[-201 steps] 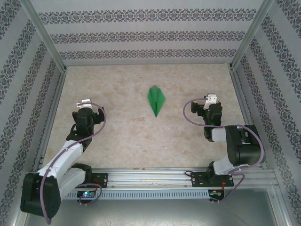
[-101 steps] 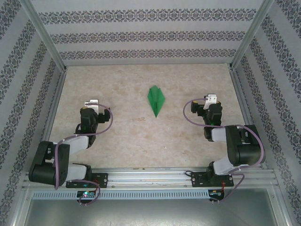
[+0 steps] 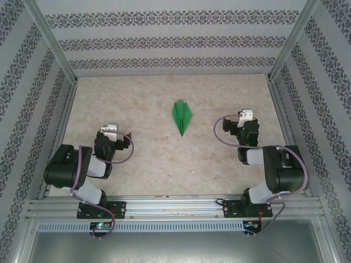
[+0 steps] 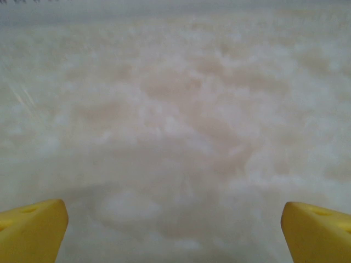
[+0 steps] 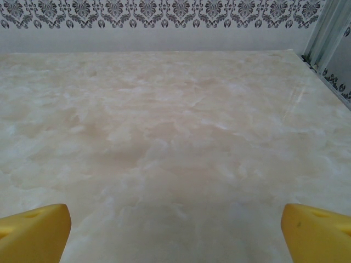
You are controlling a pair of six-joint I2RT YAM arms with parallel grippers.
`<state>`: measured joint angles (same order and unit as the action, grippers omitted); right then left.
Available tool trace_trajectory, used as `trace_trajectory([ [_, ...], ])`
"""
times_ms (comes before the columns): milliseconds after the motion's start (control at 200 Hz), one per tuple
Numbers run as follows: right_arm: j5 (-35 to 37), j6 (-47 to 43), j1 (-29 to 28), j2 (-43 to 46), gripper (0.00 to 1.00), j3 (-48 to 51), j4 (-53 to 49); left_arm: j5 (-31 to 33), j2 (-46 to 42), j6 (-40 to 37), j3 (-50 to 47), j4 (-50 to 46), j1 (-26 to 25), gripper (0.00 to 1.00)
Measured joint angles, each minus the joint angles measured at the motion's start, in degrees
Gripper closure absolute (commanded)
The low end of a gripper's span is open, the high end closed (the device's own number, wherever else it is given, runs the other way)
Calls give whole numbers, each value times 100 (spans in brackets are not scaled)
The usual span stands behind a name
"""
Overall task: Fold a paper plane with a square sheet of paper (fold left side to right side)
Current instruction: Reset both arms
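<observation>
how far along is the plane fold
Done, it seems: the plane lies folded as a pointed green dart in the middle of the table. In hand: nothing; the left gripper and right gripper are open, apart from it. Left: no fold visibly outstanding.

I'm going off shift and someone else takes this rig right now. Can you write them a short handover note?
The left hand is open and empty, close to the table on its left side.
The right hand is open and empty, on the right side.
The paper plane lies mid-table between the two hands, nose pointing toward the arms; neither hand touches it.
Done: the folding looks finished.
Left: probably nothing, apart from checking the creases.
</observation>
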<state>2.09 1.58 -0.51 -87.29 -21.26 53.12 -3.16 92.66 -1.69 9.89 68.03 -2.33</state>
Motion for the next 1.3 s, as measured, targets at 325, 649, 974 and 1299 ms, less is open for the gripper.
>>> trace_trajectory([
  [325, 0, 0, 0, 0, 2, 0, -2, -118, 114, -52, -87, 887, 20, 0],
  [649, 0, 0, 0, 0, 2, 0, -2, -122, -42, -44, 726, -208, 155, 0],
  [974, 0, 0, 0, 0, 2, 0, -4, -160, -107, 107, 1274, -1222, 358, 0],
  [1299, 0, 0, 0, 0, 2, 0, -17, -164, -107, 109, 1274, -1357, 358, 0],
])
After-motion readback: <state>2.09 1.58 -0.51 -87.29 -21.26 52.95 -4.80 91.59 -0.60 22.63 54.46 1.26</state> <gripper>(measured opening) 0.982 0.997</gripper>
